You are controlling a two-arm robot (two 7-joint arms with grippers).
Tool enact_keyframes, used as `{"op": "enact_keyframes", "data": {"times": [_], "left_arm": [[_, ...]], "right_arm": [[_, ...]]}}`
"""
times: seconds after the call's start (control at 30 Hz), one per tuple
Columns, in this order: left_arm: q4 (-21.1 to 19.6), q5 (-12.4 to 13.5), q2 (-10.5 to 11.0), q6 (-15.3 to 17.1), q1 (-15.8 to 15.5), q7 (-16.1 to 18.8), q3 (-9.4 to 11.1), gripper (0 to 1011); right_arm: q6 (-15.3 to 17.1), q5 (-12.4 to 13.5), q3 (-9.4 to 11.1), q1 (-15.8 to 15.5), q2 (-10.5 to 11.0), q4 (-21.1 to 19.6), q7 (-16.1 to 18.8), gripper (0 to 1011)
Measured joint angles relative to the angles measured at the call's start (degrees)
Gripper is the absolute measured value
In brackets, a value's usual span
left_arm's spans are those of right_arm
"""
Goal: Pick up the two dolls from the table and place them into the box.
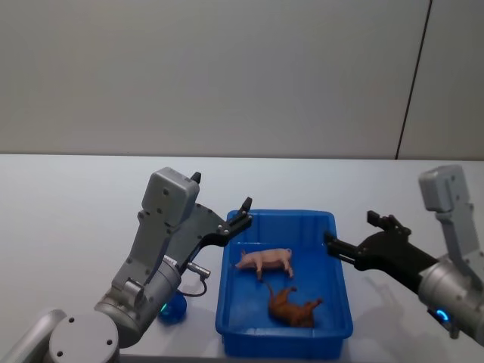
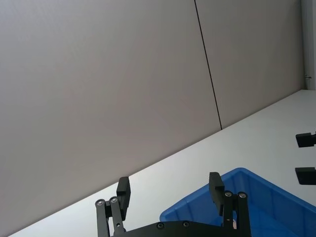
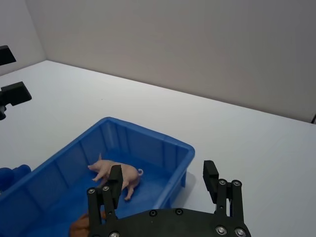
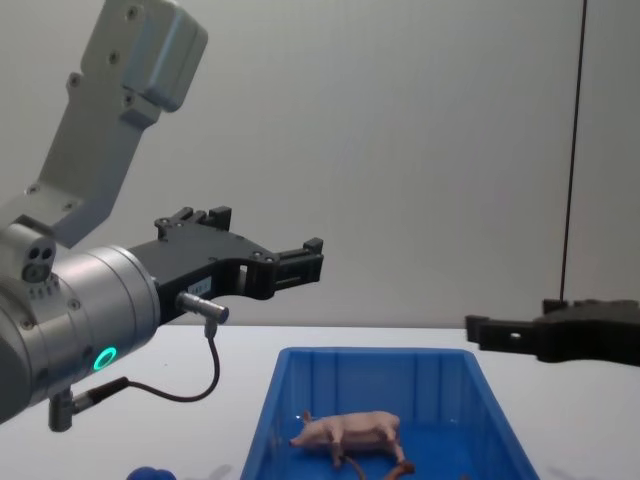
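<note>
The blue box (image 1: 283,333) stands on the white table (image 1: 76,197) in front of me. The pale pink pig doll (image 1: 265,261) lies inside it, also visible in the right wrist view (image 3: 116,173) and chest view (image 4: 350,432). The blue doll (image 1: 172,308) sits on the table just left of the box, partly hidden by my left arm. My left gripper (image 1: 240,214) hovers open and empty over the box's far left corner. My right gripper (image 1: 349,228) is open and empty above the box's right rim.
A brown animal figure (image 1: 293,306) lies in the box near the pig. A grey wall (image 1: 227,76) rises behind the table. Bare tabletop stretches to the far left and behind the box.
</note>
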Motion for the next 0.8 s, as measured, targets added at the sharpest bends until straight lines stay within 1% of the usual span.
{"op": "enact_keyframes", "data": {"times": [0.03,0.23,0.53,0.73,0.8], "left_arm": [[0.0,0.0,0.0,0.0,0.0,0.0,0.0,1003],[0.0,0.0,0.0,0.0,0.0,0.0,0.0,1003],[-0.23,0.44,0.16,0.42,0.13,-0.04,-0.1,1003],[-1.63,1.5,1.2,1.78,0.94,0.68,-0.48,1003],[-2.49,1.82,1.86,2.61,1.57,1.5,-0.73,1003]], "right_arm": [[0.0,0.0,0.0,0.0,0.0,0.0,0.0,1001],[-0.29,0.2,0.99,-1.5,1.84,-1.28,0.01,1001],[-0.47,0.35,1.7,-2.61,3.2,-2.13,0.07,1001],[-0.54,0.4,2.0,-3.05,3.74,-2.48,0.11,1001],[-0.55,0.41,2.05,-3.17,3.87,-2.57,0.12,1001]]}}
